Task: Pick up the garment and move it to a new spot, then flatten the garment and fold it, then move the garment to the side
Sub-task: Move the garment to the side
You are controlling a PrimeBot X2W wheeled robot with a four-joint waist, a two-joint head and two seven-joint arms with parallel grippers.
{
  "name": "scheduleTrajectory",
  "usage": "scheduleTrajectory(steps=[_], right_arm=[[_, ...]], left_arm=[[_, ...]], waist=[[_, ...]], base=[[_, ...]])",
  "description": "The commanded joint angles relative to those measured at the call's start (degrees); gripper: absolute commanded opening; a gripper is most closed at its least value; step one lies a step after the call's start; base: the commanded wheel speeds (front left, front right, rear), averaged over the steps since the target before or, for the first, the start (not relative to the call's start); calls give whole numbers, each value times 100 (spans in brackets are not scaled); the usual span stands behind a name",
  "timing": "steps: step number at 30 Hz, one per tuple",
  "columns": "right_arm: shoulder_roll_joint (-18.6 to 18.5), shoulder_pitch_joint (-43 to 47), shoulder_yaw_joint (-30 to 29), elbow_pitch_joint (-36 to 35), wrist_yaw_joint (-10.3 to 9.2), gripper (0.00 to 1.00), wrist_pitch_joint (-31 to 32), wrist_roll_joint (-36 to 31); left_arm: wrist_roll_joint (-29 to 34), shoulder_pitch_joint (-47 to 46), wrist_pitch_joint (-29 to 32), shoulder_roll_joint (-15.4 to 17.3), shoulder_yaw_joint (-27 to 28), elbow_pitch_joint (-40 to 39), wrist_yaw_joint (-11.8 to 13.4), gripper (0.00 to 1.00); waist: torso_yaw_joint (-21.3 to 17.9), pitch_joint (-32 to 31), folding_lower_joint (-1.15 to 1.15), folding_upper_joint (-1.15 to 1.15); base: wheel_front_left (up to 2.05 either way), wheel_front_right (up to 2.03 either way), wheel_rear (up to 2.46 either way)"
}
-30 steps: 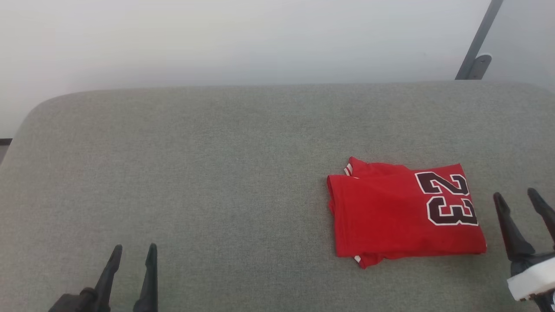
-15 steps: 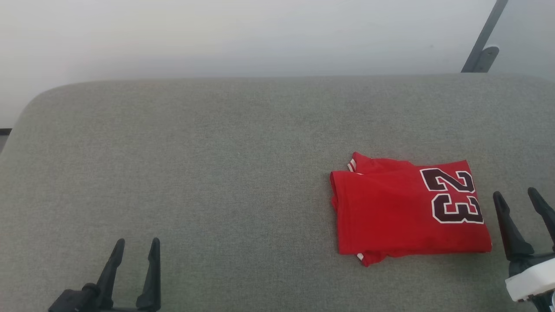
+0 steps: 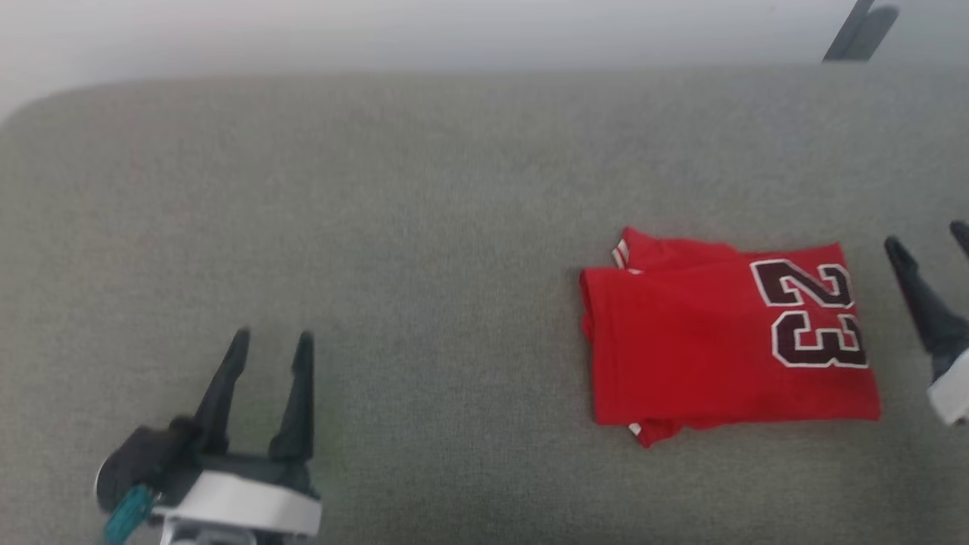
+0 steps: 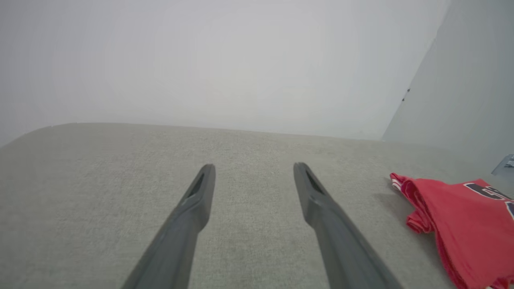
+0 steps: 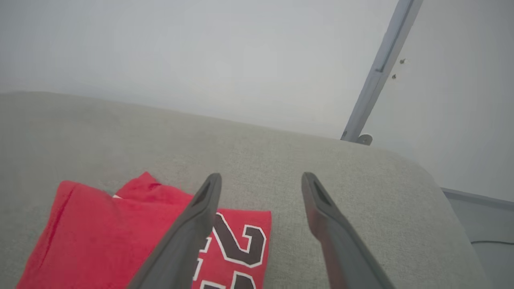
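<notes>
Shows the garment (image 3: 727, 341) folded flat toward the right edge of the grey cushion (image 3: 424, 227), just beside the right gripper (image 3: 927, 235), parted and empty. Puts the left gripper (image 3: 272, 335), likewise parted and empty, well apart near the front-left corner.

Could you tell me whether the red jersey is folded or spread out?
Folded: the garment lies as a compact rectangle on the grey surface, with stacked layers visible along one edge.

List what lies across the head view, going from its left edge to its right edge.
left gripper, open, low in the view → folded red garment, its 23 at the right end → right gripper, open, at the right edge. All lie over the grey cushion.
</notes>
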Motion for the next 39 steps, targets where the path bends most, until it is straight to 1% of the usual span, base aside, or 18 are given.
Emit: scheduleTrajectory(steps=[1,2,3,4,5,8,11,13,18,22,23,24,25,26,30,35,36,39], right_arm=[[-189,-230,55,26,0,100,422,103],[-274,-338,45,64,0,100,674,171],[-274,-338,45,64,0,100,674,171],[-441,-492,95,36,0,100,1108,320],[-441,-492,95,36,0,100,1108,320],[-639,-571,145,41,0,100,1924,603],[-737,-513,156,-21,1,100,2803,976],[-769,-463,137,-72,0,100,3268,1136],[-572,-392,172,-130,1,100,4083,1277],[-337,-356,248,-104,1,100,4388,1249],[-302,-351,265,-111,1,85,4418,1227],[-255,-372,257,-110,0,43,4406,1203],[-213,-394,237,-107,-3,27,4360,1172],[-191,-410,204,-111,-5,0,4320,1157],[-135,-514,-65,-138,-10,0,3966,1087],[-234,-626,-553,-138,-26,0,3315,1034],[-243,-714,-796,-72,-5,0,3050,1032],[-289,-872,-1182,141,-2,0,2667,1038]], left_arm=[[57,-242,-27,-4,-85,-3,-9,100],[56,-344,-27,-9,-128,0,-9,100],[56,-344,-27,-9,-128,0,-9,100],[57,-503,-27,-8,-213,27,-9,100],[57,-503,-27,-8,-213,27,-9,100],[53,-732,-27,1,-284,46,-9,100],[39,-923,-27,9,-347,39,-9,100],[17,-1036,-27,21,-387,56,-9,100],[-6,-1328,-27,76,-504,91,-9,100],[-17,-1541,-27,125,-557,133,-9,100],[-16,-1587,-27,134,-582,152,-9,100],[-15,-1629,-27,149,-602,166,-9,100],[-11,-1663,-27,168,-620,174,-9,100],[-8,-1697,-27,187,-642,188,-9,100],[42,-1798,-27,307,-687,167,-9,100],[112,-2067,-27,543,-755,8,-9,100],[153,-2260,-27,685,-818,-73,-9,100],[187,-2637,-27,927,-1001,-158,-9,100]], waist=[[61,347,0,-1],[80,427,0,-1],[80,427,0,-1],[111,591,0,-1],[111,591,0,-1],[138,848,0,-1],[171,1092,0,-1],[187,1243,0,-1],[223,1623,0,-1],[228,1826,0,-1],[226,1856,0,-1],[214,1884,0,-1],[192,1903,0,-1],[166,1918,0,-1],[-52,1961,0,-1],[-454,2163,0,-1],[-631,2318,0,-1],[-841,2571,0,-1]], base=[[0,0,0],[0,0,0],[0,0,0],[0,0,0],[0,0,0],[0,0,0],[0,0,0],[0,0,0],[0,0,0],[0,0,0],[0,0,0],[0,0,0],[0,0,0],[0,0,0],[0,0,0],[0,0,0],[0,0,0],[0,0,0]])
